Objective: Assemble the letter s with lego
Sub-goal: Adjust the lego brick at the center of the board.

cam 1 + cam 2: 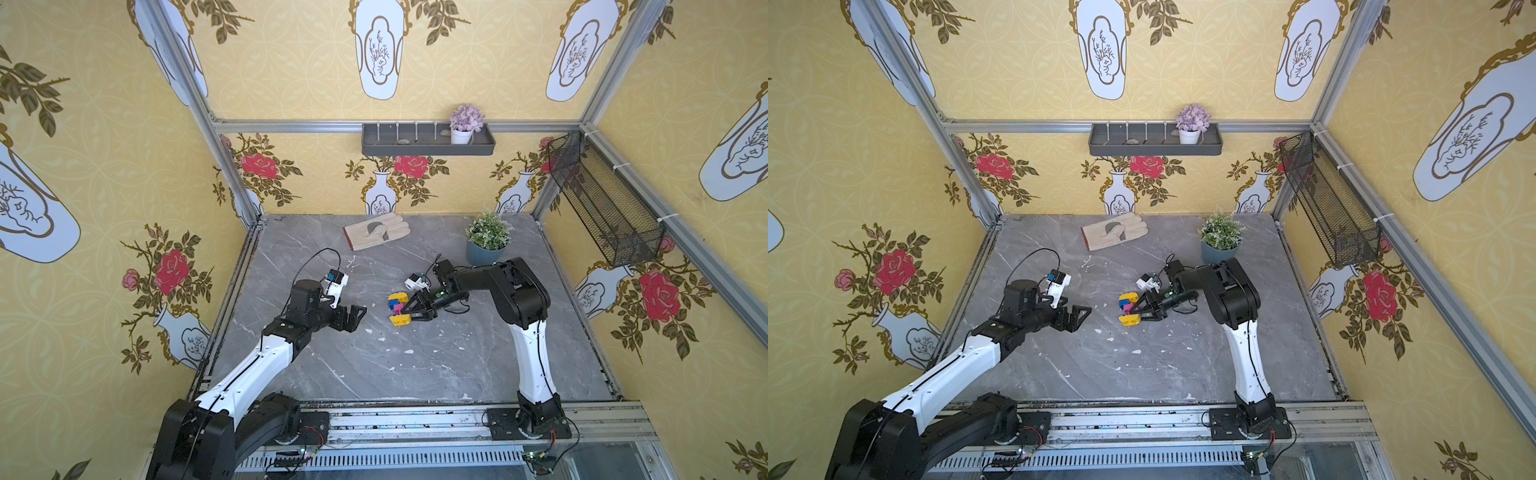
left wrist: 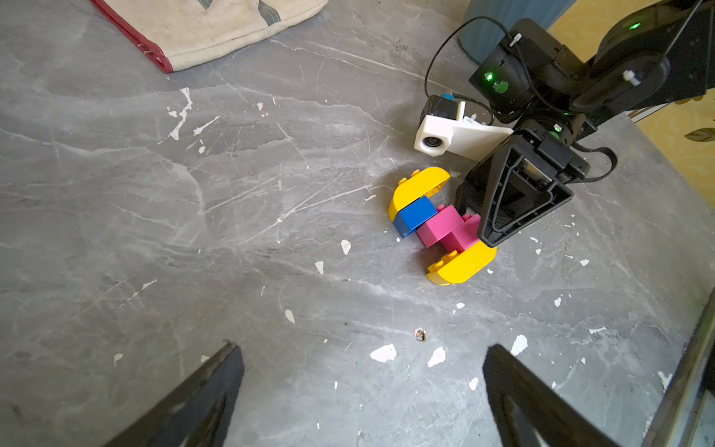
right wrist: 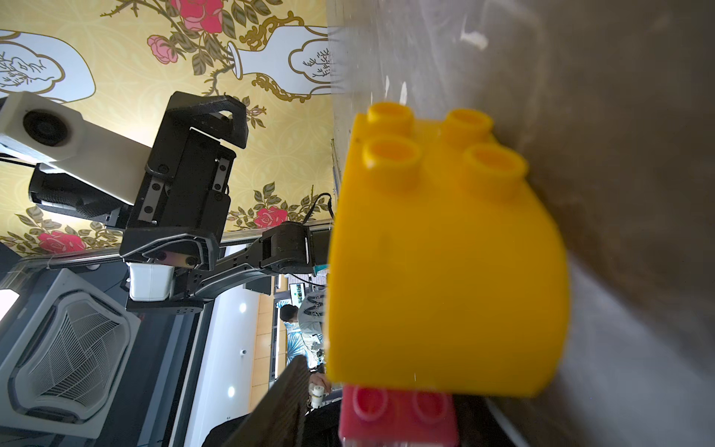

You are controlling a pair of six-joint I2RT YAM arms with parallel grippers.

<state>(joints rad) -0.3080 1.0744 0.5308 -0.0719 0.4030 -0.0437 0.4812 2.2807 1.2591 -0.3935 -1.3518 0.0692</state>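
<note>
Flat letter s (image 2: 437, 224), yellow ends, blue-pink middle (joined), right tool (image 2: 472, 222) astride pink brick (image 2: 458, 236), grip unclear, left tool (image 2: 361, 348) open, empty.

Left gripper (image 1: 358, 319) and right gripper (image 1: 406, 315) are facing each other, both arms reaching inward.
The left gripper is hovering tilted downward, jaws spread wide, well apart from the right gripper, which is about level opposite it, jaws standing only a little apart.

The grey marbled worktop (image 2: 154, 232) is smooth and matt, chipped white. The yellow, blue and pink studded bricks (image 2: 437, 224) are smooth glossy plastic. The cream work glove (image 2: 216, 27) looks like coarse worn cloth. On the left hand (image 2: 361, 350), the black fingers (image 2: 209, 394) are matt ribbed plastic.
</note>
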